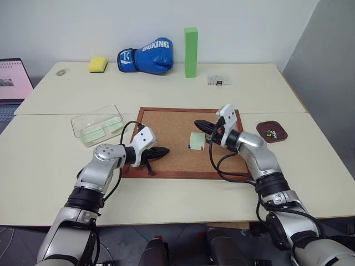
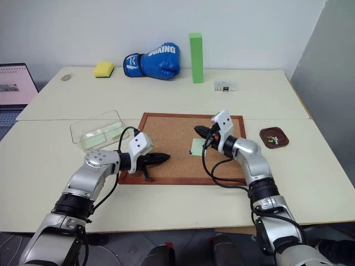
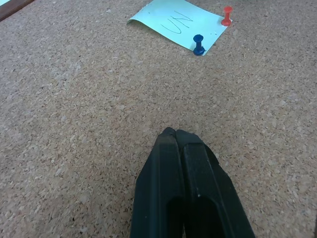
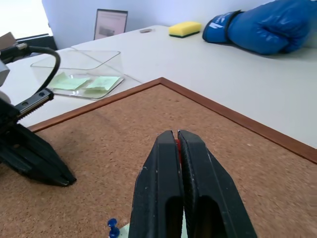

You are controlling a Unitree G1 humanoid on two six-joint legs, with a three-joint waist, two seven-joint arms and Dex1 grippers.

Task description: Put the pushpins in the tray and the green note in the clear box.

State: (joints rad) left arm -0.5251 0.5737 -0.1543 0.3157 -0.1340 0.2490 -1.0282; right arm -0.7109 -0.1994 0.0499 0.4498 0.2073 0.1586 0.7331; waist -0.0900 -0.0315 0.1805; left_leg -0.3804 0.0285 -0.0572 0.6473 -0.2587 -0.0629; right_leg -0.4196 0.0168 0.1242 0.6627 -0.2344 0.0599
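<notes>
Our right gripper (image 4: 177, 141), pinching a red pushpin (image 4: 177, 144), has the tray (image 1: 272, 132) at 3 o'clock.

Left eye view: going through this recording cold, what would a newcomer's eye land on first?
First, the wood-framed corkboard in the middle of the table, with a pale green note on it and a red pushpin and a blue pushpin standing at the note's edge. Next, at the table's far edge, the blue boxing glove beside a tall bright green block.
</notes>
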